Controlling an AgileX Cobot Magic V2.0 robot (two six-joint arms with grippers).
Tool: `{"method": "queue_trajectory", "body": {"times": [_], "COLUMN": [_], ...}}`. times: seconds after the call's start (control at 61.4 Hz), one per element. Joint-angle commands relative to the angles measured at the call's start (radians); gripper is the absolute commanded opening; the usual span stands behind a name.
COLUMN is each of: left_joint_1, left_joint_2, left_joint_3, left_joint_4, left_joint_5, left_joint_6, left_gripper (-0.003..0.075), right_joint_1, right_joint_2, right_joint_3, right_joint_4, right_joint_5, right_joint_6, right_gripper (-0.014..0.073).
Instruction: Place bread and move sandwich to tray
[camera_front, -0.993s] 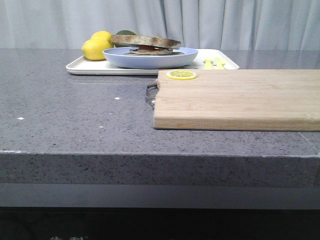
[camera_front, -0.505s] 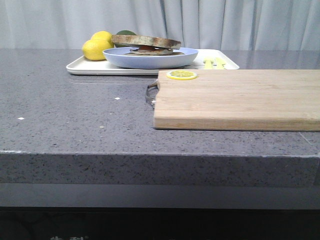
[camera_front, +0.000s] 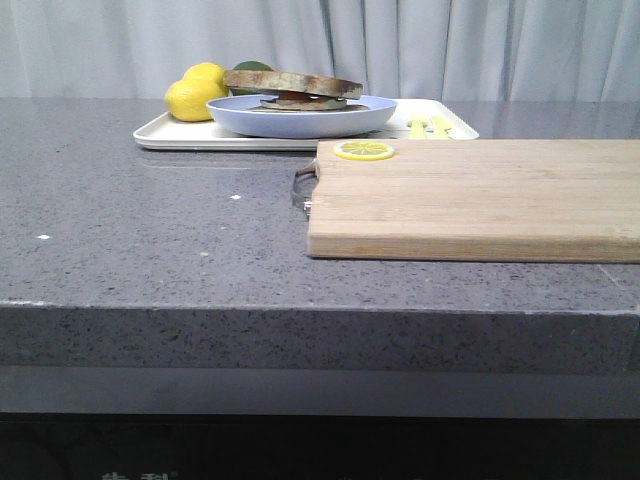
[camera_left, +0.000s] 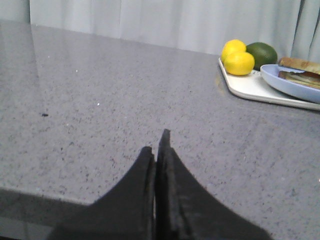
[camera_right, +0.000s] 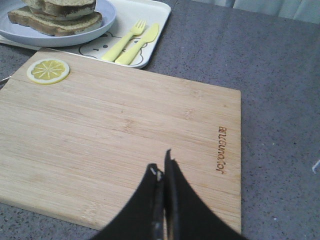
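Note:
The bread (camera_front: 290, 80) lies on top of the sandwich (camera_front: 305, 101) on the light-blue plate (camera_front: 300, 120). The plate stands on the white tray (camera_front: 175, 135) at the back of the grey counter. The stack also shows in the right wrist view (camera_right: 60, 17) and at the edge of the left wrist view (camera_left: 300, 65). The egg is hidden under the top slice. My left gripper (camera_left: 157, 142) is shut and empty over the bare counter, well short of the tray (camera_left: 245, 86). My right gripper (camera_right: 161, 162) is shut and empty over the wooden cutting board (camera_right: 125, 130). Neither gripper shows in the front view.
The cutting board (camera_front: 480, 195) with a lemon slice (camera_front: 363, 150) lies in front of the tray. Two lemons (camera_front: 195, 95) and a green avocado (camera_left: 261, 54) sit at the tray's left end. A yellow fork and knife (camera_right: 131, 39) lie at its right end. A curtain hangs behind.

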Motion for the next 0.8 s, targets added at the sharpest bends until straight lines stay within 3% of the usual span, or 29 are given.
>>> {"method": "queue_trajectory", "body": {"times": [0.0, 0.782], "left_joint_1": [0.003, 0.003], "left_joint_2": [-0.021, -0.019], "left_joint_3": [0.024, 0.055], "left_joint_4": [-0.011, -0.011], "left_joint_5": [-0.134, -0.121], "left_joint_6": [0.003, 0.003], "left_gripper": [-0.0018, -0.0018], "right_joint_1": [-0.004, -0.004], "right_joint_2": [0.003, 0.003], "right_joint_3": [-0.028, -0.028], "right_joint_4": [-0.012, -0.012], "right_joint_5": [-0.075, -0.072], "right_joint_6": [0.0, 0.0], "right_gripper": [-0.0109, -0.0109]}}
